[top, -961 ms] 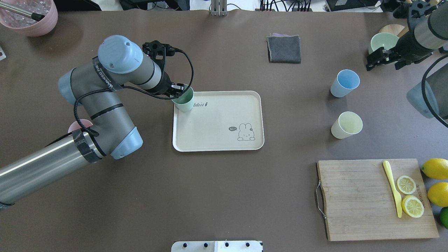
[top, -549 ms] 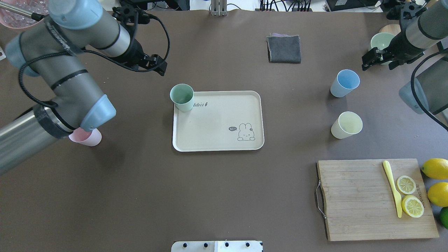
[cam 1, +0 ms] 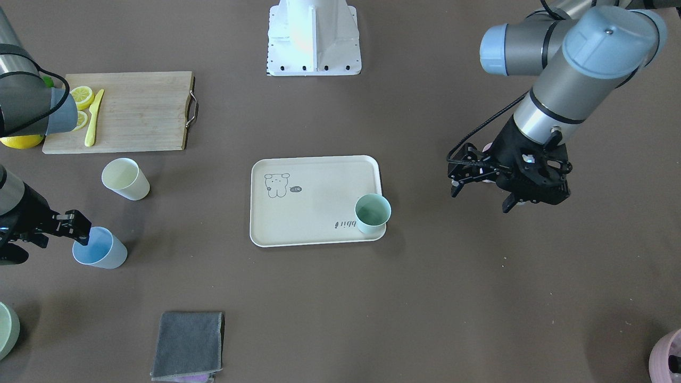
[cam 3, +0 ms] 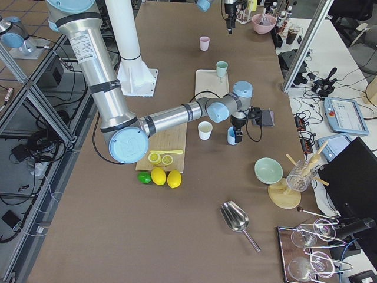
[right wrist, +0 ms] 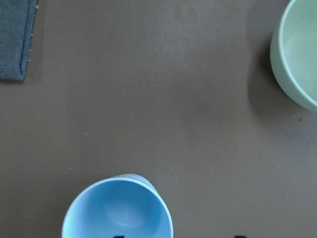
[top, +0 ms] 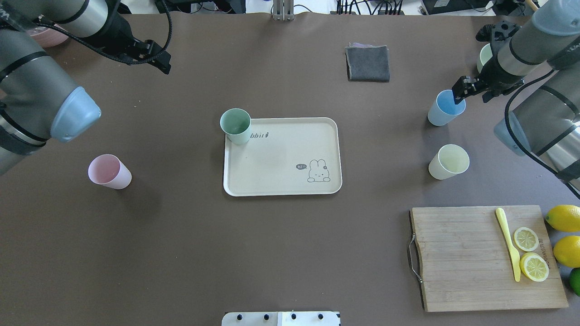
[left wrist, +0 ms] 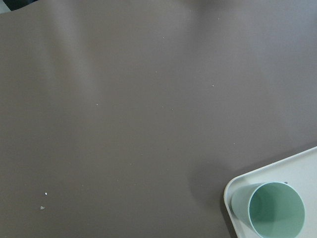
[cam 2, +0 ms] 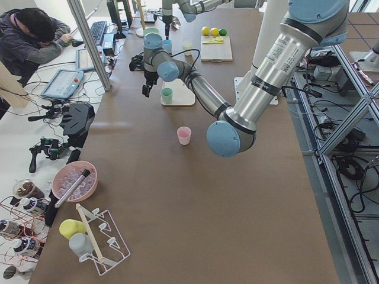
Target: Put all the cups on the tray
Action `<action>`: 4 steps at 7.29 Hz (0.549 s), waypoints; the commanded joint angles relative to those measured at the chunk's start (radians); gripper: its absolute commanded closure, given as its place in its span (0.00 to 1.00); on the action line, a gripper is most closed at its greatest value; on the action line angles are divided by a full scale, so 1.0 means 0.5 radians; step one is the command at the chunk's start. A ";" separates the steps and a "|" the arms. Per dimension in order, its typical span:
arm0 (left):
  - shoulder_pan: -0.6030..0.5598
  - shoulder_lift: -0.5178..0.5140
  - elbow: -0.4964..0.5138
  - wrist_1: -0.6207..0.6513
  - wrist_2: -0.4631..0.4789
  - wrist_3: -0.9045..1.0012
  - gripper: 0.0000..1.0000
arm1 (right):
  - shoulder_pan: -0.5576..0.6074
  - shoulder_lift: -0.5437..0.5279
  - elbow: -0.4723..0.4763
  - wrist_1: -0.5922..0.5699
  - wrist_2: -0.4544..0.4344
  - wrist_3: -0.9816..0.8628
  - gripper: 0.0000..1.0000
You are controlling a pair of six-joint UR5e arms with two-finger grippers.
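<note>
In the front-facing view, the right gripper (cam 1: 80, 229) has its fingers spread at the blue cup's (cam 1: 104, 255) rim. The left gripper (cam 1: 479, 198), also spread and empty, hangs high. Overhead, the mint cup (top: 235, 127) stands on the tray's (top: 281, 156) corner and the pink cup (top: 108, 171) on the table (top: 290, 249), both well apart from the left fingers. The yellow cup (top: 448, 162) stands near the right fingers, on the robot's side. The left wrist view shows mint cup and tray, but no fingers. In the right wrist view, one fingertip sits over the blue cup's mouth and the other outside its wall. We judge the blue cup's pickup in hand: next, descend, pinch the wall and carry it trayward.
</note>
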 commanded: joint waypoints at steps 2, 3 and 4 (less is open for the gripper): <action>-0.062 0.024 -0.003 0.005 -0.020 0.057 0.01 | -0.107 -0.034 -0.022 0.058 -0.071 0.036 1.00; -0.071 0.024 -0.006 0.005 -0.023 0.075 0.01 | -0.120 -0.047 -0.037 0.086 -0.077 0.042 1.00; -0.117 0.063 -0.009 0.005 -0.029 0.145 0.01 | -0.120 0.008 -0.010 0.086 -0.068 0.151 1.00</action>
